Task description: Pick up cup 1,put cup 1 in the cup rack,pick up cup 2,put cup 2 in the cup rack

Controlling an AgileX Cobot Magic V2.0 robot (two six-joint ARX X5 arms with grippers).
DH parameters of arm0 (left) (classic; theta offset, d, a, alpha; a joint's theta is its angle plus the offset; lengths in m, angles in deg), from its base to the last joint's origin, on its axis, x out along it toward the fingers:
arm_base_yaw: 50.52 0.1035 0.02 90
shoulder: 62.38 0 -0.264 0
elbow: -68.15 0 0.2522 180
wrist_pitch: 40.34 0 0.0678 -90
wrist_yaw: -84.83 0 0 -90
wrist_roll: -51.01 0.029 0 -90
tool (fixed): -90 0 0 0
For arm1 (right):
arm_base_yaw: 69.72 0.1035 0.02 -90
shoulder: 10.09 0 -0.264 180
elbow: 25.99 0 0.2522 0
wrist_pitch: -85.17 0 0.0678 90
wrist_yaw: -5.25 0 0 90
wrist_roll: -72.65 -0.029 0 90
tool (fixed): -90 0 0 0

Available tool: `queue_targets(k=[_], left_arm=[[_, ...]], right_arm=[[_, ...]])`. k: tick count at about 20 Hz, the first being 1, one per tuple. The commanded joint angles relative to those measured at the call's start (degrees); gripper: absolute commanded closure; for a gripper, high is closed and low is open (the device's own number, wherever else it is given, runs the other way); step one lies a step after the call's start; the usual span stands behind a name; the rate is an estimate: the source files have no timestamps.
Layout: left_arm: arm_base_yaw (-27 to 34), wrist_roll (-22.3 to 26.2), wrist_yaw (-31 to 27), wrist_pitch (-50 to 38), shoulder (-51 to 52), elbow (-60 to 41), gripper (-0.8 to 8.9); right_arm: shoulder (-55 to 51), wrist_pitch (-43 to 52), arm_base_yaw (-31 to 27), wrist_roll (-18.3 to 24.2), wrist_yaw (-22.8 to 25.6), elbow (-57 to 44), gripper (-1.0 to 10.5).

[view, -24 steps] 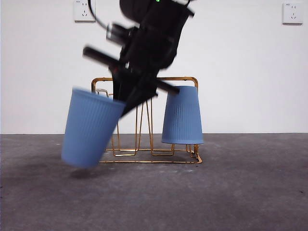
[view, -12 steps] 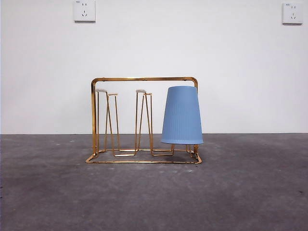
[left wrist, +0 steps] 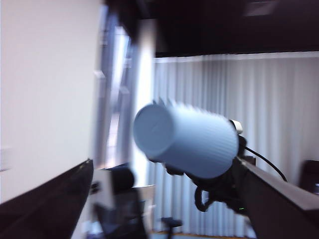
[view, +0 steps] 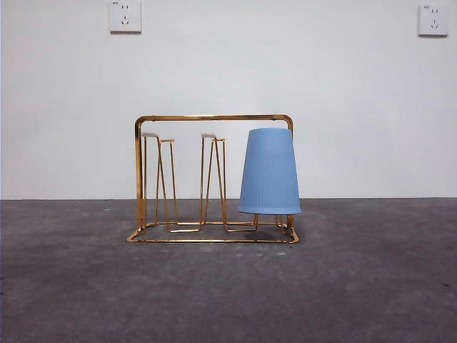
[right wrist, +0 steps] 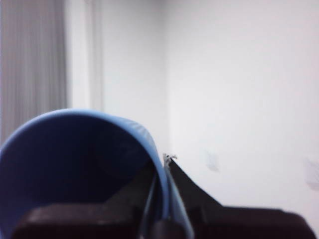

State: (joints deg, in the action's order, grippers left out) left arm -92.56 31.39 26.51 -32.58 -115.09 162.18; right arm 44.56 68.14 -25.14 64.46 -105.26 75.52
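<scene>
Right gripper (right wrist: 160, 199) fingers pinch blue cup's (right wrist: 75, 169) rim.

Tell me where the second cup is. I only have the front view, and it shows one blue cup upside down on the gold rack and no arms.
Observer: The right gripper holds the second cup, with its jaws shut on the rim.
Operator: Is it close to the rack?
Observer: No. The right wrist view shows only white wall and a grey curtain beyond the cup, not the cup rack.
Operator: And the left arm?
Observer: The left gripper is empty, with its jaws wide apart. Its camera faces that cup, which is held on its side.
</scene>
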Motion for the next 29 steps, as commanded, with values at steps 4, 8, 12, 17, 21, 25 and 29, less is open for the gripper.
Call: queue_targets(k=[4,8,12,17,21,25,29], left_arm=[[0.1,-12.8,7.1,-15.5,-7.2,-0.2,3.33],[0.1,-18.2,9.3,-23.9,-11.3,-0.2,3.33],[0.1,-23.3,10.4,-31.7,-14.0,-0.2,3.33],[0.0,-25.7,10.3,-36.2,-16.1,-0.2,3.33],[0.0,-27.2,10.3,-39.3,-16.9,-0.2,3.33],[0.0,-27.3,10.3,-40.0,-17.0,-0.2,3.33],[0.0,-28.2,10.3,-40.0,-17.0,-0.2,3.48]], right_arm=[[1.7,5.1,0.1,-0.9,-5.3,-0.5,9.6],[2.0,5.4,0.1,-0.8,-5.3,-0.5,9.6],[2.6,5.9,0.1,-0.6,-5.3,-0.5,9.6],[3.7,6.5,0.1,-0.6,-5.5,-0.5,9.6],[5.9,8.0,0.1,-0.8,-5.5,-0.5,9.6],[8.3,8.7,0.1,-0.8,-5.7,-0.5,9.6],[9.6,11.4,0.1,-0.9,-6.6,-0.5,9.6]])
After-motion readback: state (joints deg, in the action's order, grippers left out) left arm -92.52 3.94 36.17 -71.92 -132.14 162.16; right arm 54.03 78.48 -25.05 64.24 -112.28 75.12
